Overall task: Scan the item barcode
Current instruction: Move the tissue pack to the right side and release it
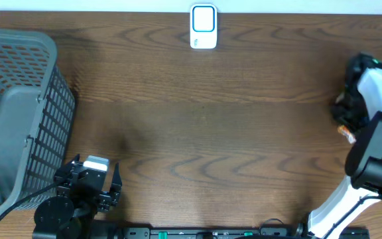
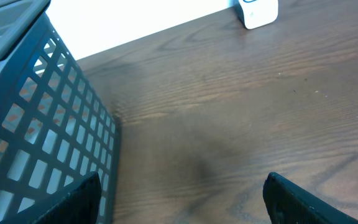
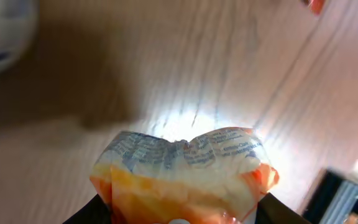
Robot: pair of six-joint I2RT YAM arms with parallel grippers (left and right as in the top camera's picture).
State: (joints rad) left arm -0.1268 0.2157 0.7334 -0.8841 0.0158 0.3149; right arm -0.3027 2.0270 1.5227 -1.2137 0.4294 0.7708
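One basket [image 1: 50,129] left, scanner [image 1: 203,27] top, packet [image 3: 185,168] gripped

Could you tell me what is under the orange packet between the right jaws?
Bare wooden table shows beyond it, with a bright patch of light just past the packet. Whatever lies directly beneath the packet is hidden by it.

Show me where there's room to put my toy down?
The biggest bare patch is the middle of the table, between the gray basket, the white scanner at the far edge and the right arm. Crowded: the near left corner by the left fingers, and the right edge, where that arm holds an orange packet.
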